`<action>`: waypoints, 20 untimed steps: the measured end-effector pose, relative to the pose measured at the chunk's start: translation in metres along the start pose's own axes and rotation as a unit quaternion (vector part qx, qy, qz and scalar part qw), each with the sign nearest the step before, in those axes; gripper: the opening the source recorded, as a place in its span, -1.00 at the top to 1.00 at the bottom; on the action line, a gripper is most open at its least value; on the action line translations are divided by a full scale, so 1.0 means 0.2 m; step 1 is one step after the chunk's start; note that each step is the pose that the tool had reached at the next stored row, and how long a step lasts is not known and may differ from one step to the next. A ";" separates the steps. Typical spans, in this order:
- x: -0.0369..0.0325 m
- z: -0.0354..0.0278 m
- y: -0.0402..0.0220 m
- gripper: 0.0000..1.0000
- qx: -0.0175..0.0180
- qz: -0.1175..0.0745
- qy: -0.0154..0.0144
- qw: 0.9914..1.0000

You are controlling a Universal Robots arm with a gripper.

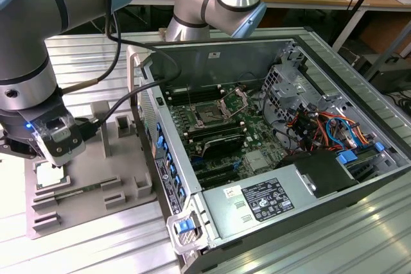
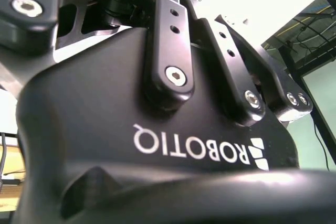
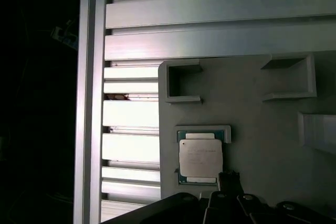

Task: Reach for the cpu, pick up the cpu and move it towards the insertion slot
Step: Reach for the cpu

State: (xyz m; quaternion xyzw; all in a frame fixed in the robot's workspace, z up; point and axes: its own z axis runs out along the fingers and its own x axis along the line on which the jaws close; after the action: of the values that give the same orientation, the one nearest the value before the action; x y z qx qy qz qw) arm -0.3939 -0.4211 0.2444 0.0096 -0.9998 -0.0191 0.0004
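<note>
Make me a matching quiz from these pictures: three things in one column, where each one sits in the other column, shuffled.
1. whitish-silver square cpu
2. silver-framed square insertion slot
3. grey plastic tray

A. on the ribbed metal table
B. in a recess of the grey plastic tray
C. on the green motherboard inside the open computer case

Pairs: 1-B, 2-C, 3-A.

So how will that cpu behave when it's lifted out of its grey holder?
The cpu looks like a flat metal-topped plate, so probably stiff and light. Its shiny top may be slippery. It sits against a raised lip on the grey holder, so it likely won't slide that way.
</note>
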 end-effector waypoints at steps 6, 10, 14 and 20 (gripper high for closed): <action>0.000 0.009 -0.001 0.79 0.000 0.000 0.000 1.000; 0.000 0.015 -0.001 0.79 0.000 0.000 0.000 1.000; 0.000 0.021 -0.002 0.79 0.000 0.000 0.000 1.000; 0.000 0.030 -0.002 0.79 0.000 0.000 0.000 1.000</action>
State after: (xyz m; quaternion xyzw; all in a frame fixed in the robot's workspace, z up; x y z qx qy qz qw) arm -0.3939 -0.4213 0.2384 0.0095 -0.9998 -0.0191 0.0005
